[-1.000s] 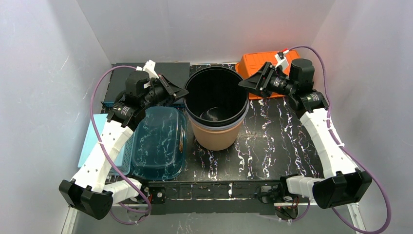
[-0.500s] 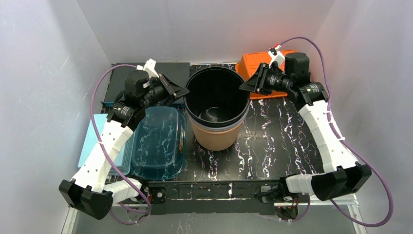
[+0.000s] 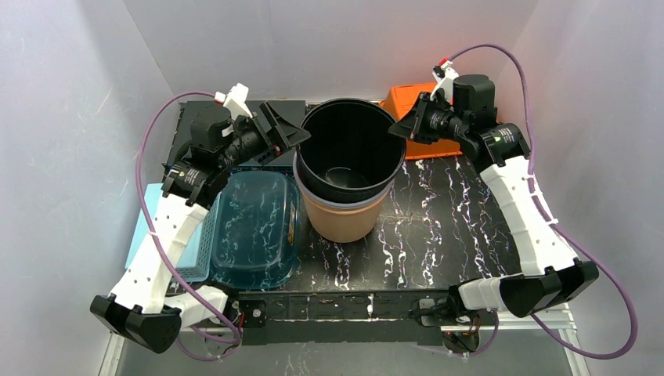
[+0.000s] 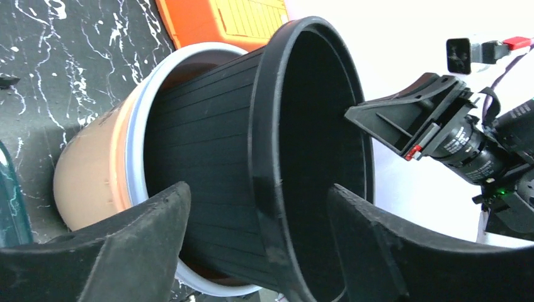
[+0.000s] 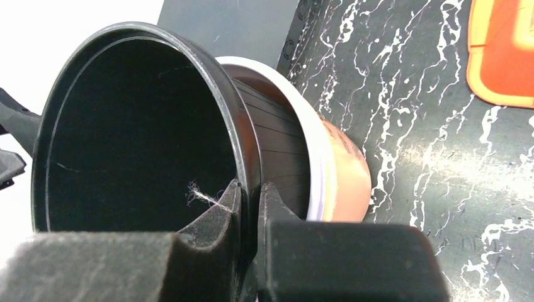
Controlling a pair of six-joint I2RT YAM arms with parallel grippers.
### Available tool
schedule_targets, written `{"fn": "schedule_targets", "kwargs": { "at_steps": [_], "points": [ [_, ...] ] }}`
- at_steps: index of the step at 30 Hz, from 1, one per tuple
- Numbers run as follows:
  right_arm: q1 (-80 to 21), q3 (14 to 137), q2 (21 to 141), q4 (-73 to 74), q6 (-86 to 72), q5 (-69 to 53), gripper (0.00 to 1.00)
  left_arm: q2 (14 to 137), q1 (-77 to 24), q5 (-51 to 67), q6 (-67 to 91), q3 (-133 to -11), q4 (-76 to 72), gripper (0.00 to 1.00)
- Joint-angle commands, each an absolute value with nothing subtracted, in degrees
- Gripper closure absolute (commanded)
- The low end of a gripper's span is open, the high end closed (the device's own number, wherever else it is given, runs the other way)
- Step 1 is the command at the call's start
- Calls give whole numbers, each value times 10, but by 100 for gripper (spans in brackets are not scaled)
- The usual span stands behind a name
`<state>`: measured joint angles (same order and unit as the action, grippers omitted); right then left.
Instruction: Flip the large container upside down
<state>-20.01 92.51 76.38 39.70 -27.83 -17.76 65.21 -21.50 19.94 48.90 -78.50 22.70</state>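
The large container [image 3: 348,153] is a black ribbed bucket, upright and nested in a tan pot [image 3: 344,221] with a white rim, mid-table. In the left wrist view the black bucket [image 4: 208,157] sticks well out of the tan pot [image 4: 88,182]. My left gripper [image 3: 296,135] is open, its jaws straddling the bucket's left rim [image 4: 258,192] without touching it. My right gripper [image 3: 397,131] is shut on the right rim, one finger inside the wall and one outside [image 5: 252,189]. The bucket [image 5: 138,126] is empty inside.
An orange crate [image 3: 407,106] lies at the back right, behind the right gripper. A dark grey box [image 3: 274,110] is at the back left. A teal translucent tub [image 3: 254,227] and a light blue basket [image 3: 192,251] sit left of the pot. White walls enclose the table.
The left gripper let go of the bucket's left rim and now stands open around it. The right gripper closed onto the right rim. Both wrists rose, and the bucket sits higher in the tan pot.
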Motion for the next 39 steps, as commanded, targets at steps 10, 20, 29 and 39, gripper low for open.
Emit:
{"fn": "schedule_targets", "kwargs": {
  "at_steps": [10,20,29,39],
  "points": [
    [-203,1016,734,317,-314,-101,99,562,-215,55,415,-781,328,5],
    [-203,1010,674,258,-312,-78,99,577,-215,80,427,-749,330,5],
    [-203,1083,656,274,-246,-38,99,633,-215,134,420,-756,339,6],
    [-202,1144,663,327,-173,71,99,674,-214,164,400,-750,352,13]
  ]
}}
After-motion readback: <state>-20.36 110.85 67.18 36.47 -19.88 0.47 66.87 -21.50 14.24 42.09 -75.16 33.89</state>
